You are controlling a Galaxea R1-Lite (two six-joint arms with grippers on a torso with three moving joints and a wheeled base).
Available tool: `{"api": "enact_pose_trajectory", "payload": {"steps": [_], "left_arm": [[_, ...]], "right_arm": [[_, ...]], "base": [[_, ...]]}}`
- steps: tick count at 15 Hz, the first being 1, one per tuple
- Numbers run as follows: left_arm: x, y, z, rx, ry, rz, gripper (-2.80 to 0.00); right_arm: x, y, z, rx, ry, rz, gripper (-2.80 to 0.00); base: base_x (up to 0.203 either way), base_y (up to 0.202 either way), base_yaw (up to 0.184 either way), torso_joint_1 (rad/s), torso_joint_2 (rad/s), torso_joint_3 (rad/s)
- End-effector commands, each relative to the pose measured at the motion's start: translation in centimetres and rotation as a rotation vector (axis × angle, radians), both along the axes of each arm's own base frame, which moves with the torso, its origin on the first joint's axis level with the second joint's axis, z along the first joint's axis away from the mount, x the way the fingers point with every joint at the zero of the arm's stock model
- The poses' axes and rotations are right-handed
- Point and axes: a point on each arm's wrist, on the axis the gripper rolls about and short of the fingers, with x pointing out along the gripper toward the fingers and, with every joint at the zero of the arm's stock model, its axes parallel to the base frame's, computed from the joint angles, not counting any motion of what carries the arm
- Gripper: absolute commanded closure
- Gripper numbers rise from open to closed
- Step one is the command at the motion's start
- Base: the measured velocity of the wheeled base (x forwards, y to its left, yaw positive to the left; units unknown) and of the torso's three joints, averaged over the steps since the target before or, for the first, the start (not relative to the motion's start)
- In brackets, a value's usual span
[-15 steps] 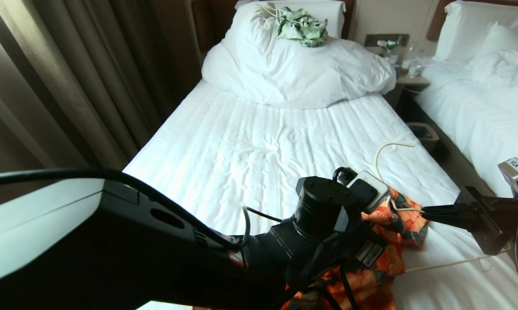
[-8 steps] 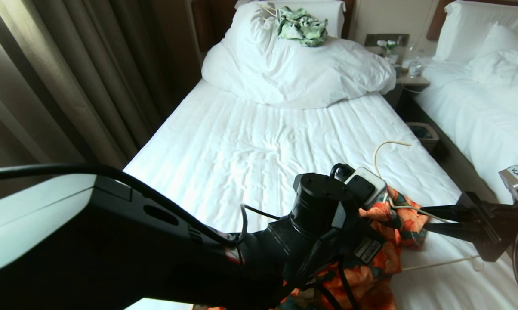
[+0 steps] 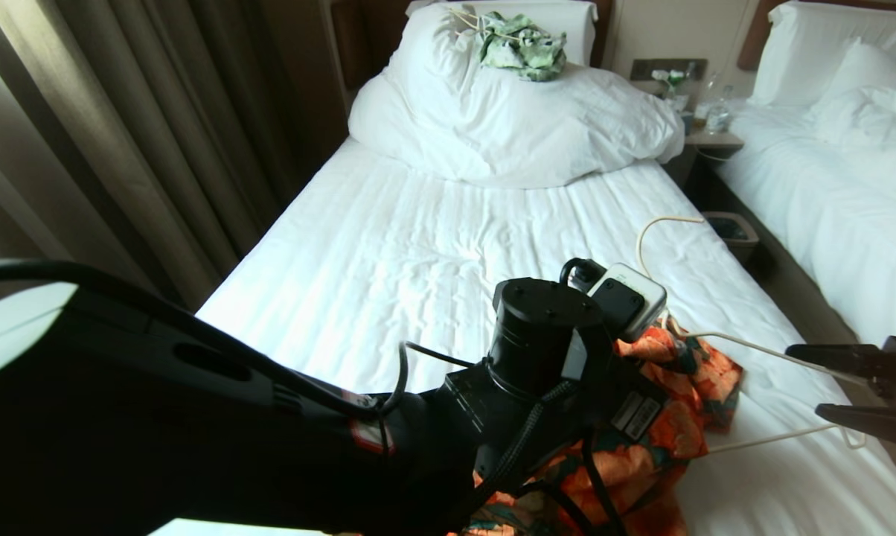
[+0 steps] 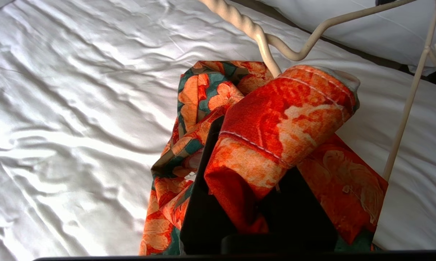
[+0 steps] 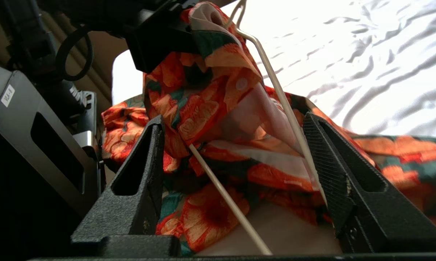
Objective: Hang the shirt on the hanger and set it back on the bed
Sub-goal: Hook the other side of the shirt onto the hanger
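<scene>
From the head camera, two beds show: the bed with the wrinkled white sheet fills the middle, and a second white bed is cut off at the right edge. A bunched duvet lies at the near bed's head, with one small green-and-white garment on top of it. The left arm covers most of the foreground and hides much of the one shirt, orange flowers on dark green, which sits bunched at the bed's near right corner. One cream wire hanger sticks out of the shirt, its hook curling up over the sheet. The right gripper enters from the right edge, its two fingers spread apart with the hanger's wires running between them. In the left wrist view, the left gripper is clenched on a rolled fold of the shirt, though the fingertips are buried in cloth and hard to make out; the hanger's twisted neck rises just behind. In the right wrist view, the right gripper is released, two hanger wires passing between the fingers, possibly brushing one. The shirt hangs beyond, pale lining and one button showing.
</scene>
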Motion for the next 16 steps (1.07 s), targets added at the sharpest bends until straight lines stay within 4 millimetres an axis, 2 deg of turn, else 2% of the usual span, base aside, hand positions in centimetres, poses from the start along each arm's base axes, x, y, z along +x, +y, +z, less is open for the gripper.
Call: {"api": "enact_pose_trajectory", "payload": {"steps": [1,2,3,4,8,13,16], "left_arm": [[-0.9,0.5,1.0,-0.017,-0.012,-0.001,0.0],[-1.2,0.8,1.5,-0.026,-0.018,0.007,0.0],[-1.3,1.1,1.8,-0.034,-0.019,0.019,0.0],[-1.4,1.5,2.2,-0.043,-0.021,0.028,0.0],[-2.0,2.7,3.9,-0.073,-0.04,0.056,0.0],[-2.0,3.2,4.5,-0.089,-0.049,0.082,0.0],[-1.3,4.1,5.5,-0.118,-0.062,0.107,0.0]], "right_arm": [[-3.0,-0.3,2.1,-0.03,-0.027,-0.085,-2.8],[-4.1,-0.5,2.5,-0.033,-0.009,-0.124,-2.8],[-5.1,-0.6,2.8,-0.026,0.016,-0.161,-1.67],[-5.9,-0.5,2.9,-0.022,0.021,-0.185,0.0],[-7.5,-0.3,2.7,-0.017,0.026,-0.227,0.0],[-9.8,-1.6,0.8,0.028,0.095,-0.407,0.0],[-11.2,-2.4,0.0,0.066,0.14,-0.524,0.0]], "base": [[0.0,0.0,0.0,0.0,0.0,0.0],[0.0,0.0,0.0,0.0,0.0,0.0],[0.0,0.0,0.0,0.0,0.0,0.0],[0.0,0.0,0.0,0.0,0.0,0.0],[0.0,0.0,0.0,0.0,0.0,0.0],[0.0,0.0,0.0,0.0,0.0,0.0],[0.0,0.0,0.0,0.0,0.0,0.0]]}}
